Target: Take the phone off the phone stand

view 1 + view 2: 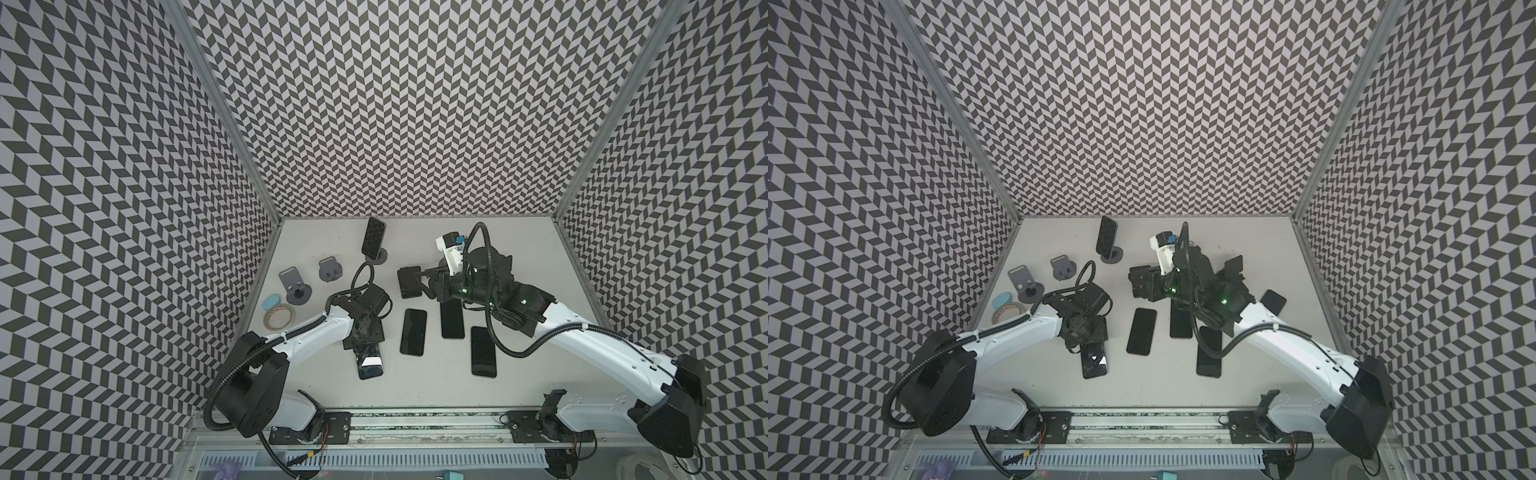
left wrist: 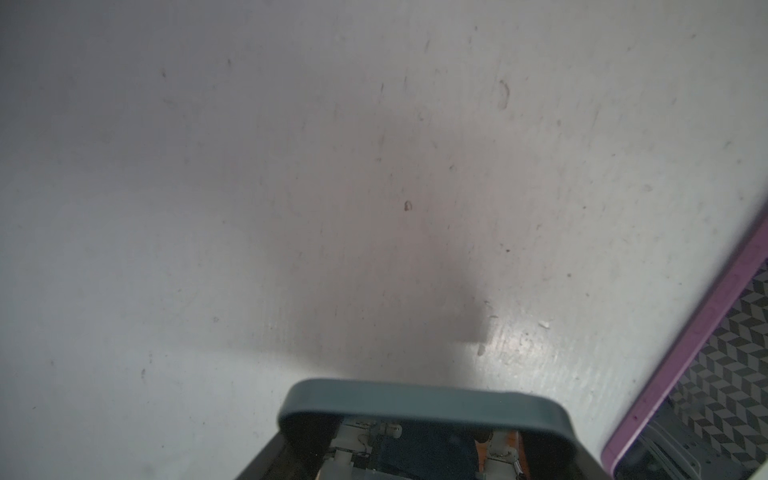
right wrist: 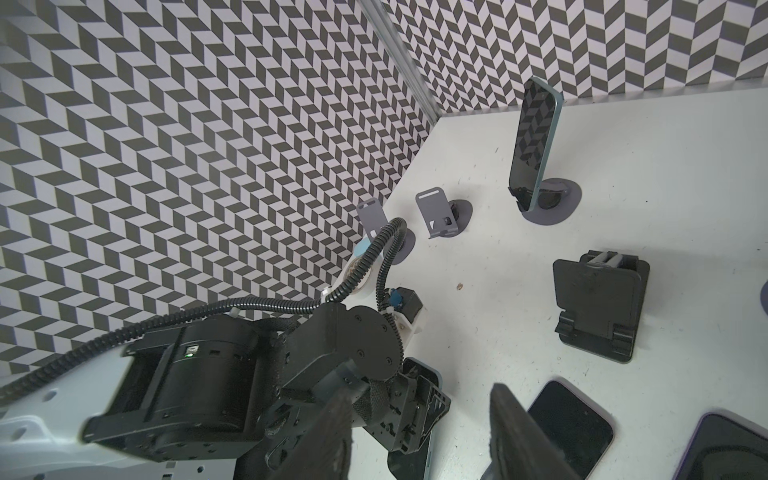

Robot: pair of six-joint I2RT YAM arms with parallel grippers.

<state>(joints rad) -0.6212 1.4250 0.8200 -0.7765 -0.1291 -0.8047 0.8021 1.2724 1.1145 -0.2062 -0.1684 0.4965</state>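
Lettering on the white camera mount (image 1: 1162, 249) is too small to read. Phone (image 3: 534, 141), dark-screened with a blue-green edge, mirrors the chevron wall (image 3: 208, 166) and leans upright in its round grey stand (image 3: 559, 210) at the back of the table (image 3: 665, 166). Right gripper (image 3: 424, 390) stands parted and empty. Left gripper (image 1: 365, 347) hangs over a second phone (image 1: 370, 368); whether it grips cannot be told.

White links (image 1: 307, 336), black joints (image 1: 266, 384), ribbed cables (image 3: 266, 308)
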